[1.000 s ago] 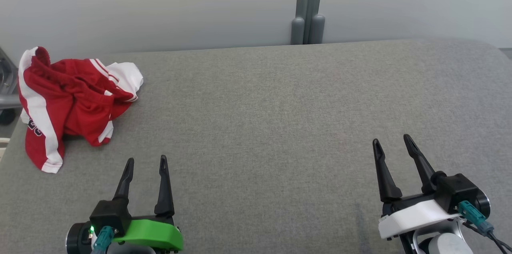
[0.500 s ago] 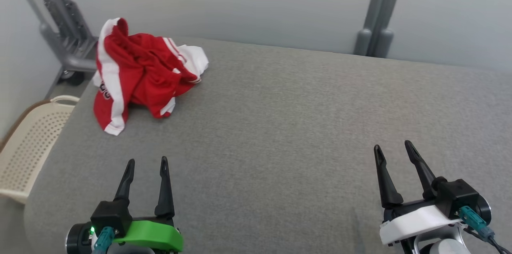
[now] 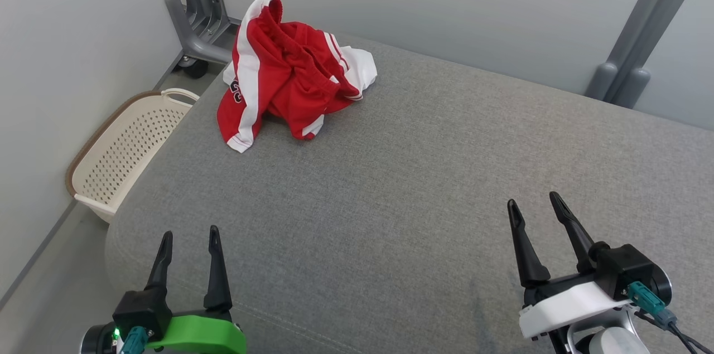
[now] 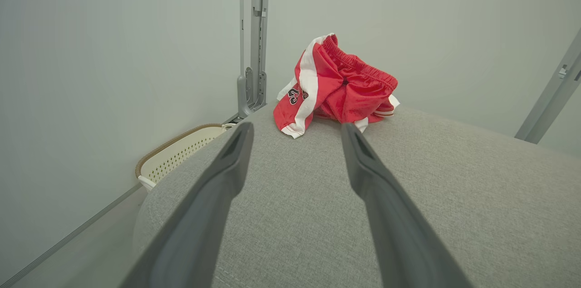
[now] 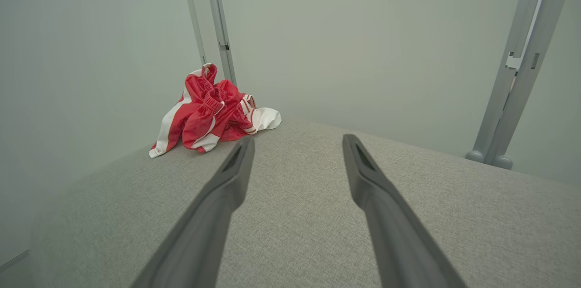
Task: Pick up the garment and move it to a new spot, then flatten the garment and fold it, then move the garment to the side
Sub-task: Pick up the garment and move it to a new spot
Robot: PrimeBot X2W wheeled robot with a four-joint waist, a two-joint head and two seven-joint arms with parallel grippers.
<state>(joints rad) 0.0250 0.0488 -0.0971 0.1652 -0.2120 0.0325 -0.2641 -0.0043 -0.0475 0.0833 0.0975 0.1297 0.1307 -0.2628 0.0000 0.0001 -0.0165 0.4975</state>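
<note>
The garment (image 3: pixel 284 75) is a crumpled pair of red shorts with white side stripes, heaped at the far left corner of the grey padded surface (image 3: pixel 424 175). It also shows ahead in the left wrist view, garment (image 4: pixel 333 88), and far off to the left in the right wrist view, garment (image 5: pixel 209 115). My left gripper (image 3: pixel 189 237) stands open at the near left edge, well short of the shorts, nothing between its fingers. Open and empty too, my right gripper (image 3: pixel 532 206) hovers at the near right.
A cream perforated basket (image 3: pixel 125 148) sits on the floor against the wall, left of the surface. A grey metal stand with a wheel (image 3: pixel 192 19) rises behind the shorts, and another grey post (image 3: pixel 636 47) stands at the back right.
The camera has turned left, so the whole picture has shifted right and the basket and left wall have come into sight. Both grippers stay open; the shorts lie as before.
</note>
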